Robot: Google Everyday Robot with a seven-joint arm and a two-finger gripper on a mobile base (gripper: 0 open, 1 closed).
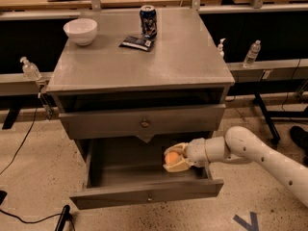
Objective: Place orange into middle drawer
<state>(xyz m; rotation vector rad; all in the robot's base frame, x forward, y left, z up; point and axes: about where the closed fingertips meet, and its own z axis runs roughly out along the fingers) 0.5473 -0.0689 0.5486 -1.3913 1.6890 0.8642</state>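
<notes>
Gripper (174, 159) clasping the orange (171, 158)
It hangs inside the pulled-out middle drawer (144, 197), near the right wall, fingers closed round the fruit.

I see overhead light laying a soft sheen on the worktop (183, 66); my gripper (174, 159), clasping the orange (170, 158), sits in the open drawer's (144, 196) dim shadow.

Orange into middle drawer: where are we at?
Done: the middle drawer stands pulled open, and the orange is grasped. In hand: the gripper is shut on the orange, low over the drawer's right side, behind its front panel. Left: the orange is not yet released; open the fingers so it lands on the drawer floor, then pull the arm out.
</notes>
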